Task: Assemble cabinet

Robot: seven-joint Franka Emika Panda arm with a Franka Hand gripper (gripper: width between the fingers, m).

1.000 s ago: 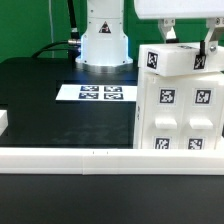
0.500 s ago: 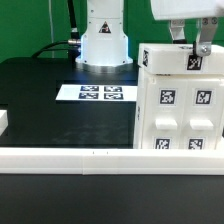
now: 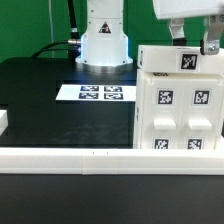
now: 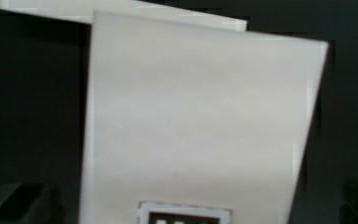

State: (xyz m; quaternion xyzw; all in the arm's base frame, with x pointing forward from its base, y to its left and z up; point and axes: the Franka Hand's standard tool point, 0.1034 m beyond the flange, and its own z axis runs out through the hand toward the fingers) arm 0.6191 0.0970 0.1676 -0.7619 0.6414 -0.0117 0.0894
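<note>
Risk: gripper point(image 3: 192, 44) at 1 o'clock, open above top panel point(image 3: 178, 60), knocks it off cabinet point(image 3: 178, 112) onto worktop point(image 3: 50, 110).

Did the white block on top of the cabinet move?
Yes. The top block was tilted earlier; now it lies flat on the cabinet, which, like the marker board, stayed put. The gripper is above it.

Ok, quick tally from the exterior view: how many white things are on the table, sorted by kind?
Cabinet: 1
Marker board: 1
Long low white rail along the near edge: 1
Small white piece at the exterior view's left edge, cut off by the frame: 1
Total: 4
</note>
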